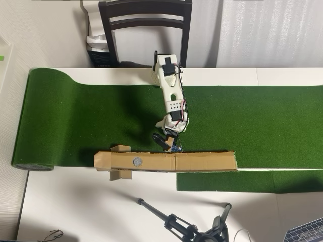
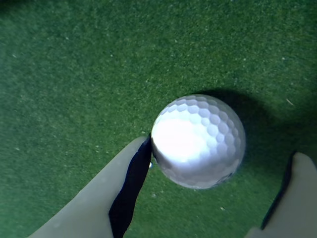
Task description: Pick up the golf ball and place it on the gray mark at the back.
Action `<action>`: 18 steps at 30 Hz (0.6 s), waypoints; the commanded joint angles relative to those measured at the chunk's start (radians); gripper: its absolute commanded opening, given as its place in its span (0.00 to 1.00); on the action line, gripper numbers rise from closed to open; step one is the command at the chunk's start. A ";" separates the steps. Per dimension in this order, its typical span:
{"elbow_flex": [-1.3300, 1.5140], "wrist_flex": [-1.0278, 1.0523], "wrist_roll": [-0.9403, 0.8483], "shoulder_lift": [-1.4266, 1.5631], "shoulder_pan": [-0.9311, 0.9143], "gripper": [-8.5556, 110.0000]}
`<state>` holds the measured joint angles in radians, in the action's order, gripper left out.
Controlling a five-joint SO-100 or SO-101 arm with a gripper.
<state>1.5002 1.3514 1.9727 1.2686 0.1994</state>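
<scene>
In the overhead view the arm point(image 1: 171, 96) reaches from its base near the chair point(image 1: 145, 30) down across the green turf point(image 1: 75, 116), its gripper point(image 1: 169, 142) lowered just above the cardboard strip point(image 1: 166, 161) that runs along the turf's near edge. The ball is hidden under the wrist here. A small gray mark point(image 1: 137, 162) sits on the cardboard, left of the gripper and close by; this looks like the target, so the carry should be short and mostly sideways. The cardboard seems to have a raised lip, which probably calls for a lift before crossing. Open turf lies to the left and right, while a tripod point(image 1: 176, 222) stands well apart on the white table point(image 1: 65, 201). In the wrist view the ball point(image 2: 198, 141) rests on the turf between the two fingers: the left finger point(image 2: 124, 188) touches or nearly touches its side, the right one point(image 2: 297, 198) stands off with a clear gap of grass showing. The claw is thus apart, straddling the ball and not yet clamped, likely set this way so closing will centre it. Nothing else crowds the ball; its shadow falls up and right.
</scene>
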 commanded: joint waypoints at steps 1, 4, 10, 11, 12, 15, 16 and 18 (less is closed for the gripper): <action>-0.081 -0.009 0.005 0.025 0.017 0.45; -0.083 -0.009 0.006 0.023 0.017 0.45; -0.086 -0.037 0.006 0.023 0.018 0.45; -0.084 -0.048 0.006 0.023 0.018 0.44; -0.080 -0.063 0.006 0.023 0.018 0.44; -0.075 -0.075 0.006 0.023 0.018 0.44; -0.075 -0.075 0.006 0.023 0.018 0.44; -0.075 -0.078 0.006 0.023 0.018 0.44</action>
<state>1.5002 1.2870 1.9727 1.2686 0.2178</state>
